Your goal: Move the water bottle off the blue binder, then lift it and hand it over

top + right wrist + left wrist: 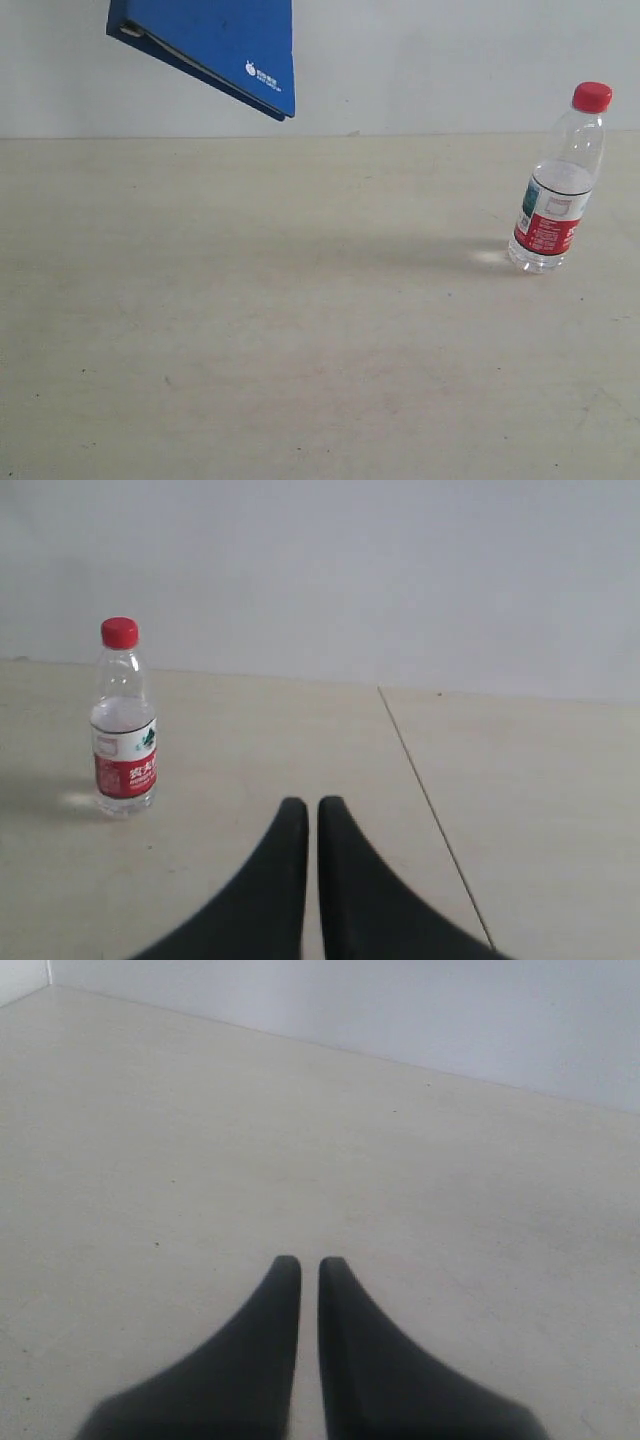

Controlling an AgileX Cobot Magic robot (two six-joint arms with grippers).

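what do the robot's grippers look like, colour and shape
The left gripper and right gripper look alike: two plain black jaws each, broad at the base, curving in to narrow rounded tips. No cables or markings show.

Exterior, right wrist: shared water bottle [556,185]

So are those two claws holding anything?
No: left gripper and right gripper are shut, empty. What holds the raised blue binder up is out of view.

The light is soft, pale and even. The water bottle [556,190] throws a faint shadow and a bright spot on the tabletop [300,350]. The left gripper [309,1265] and right gripper [312,805] are blurred near the camera.
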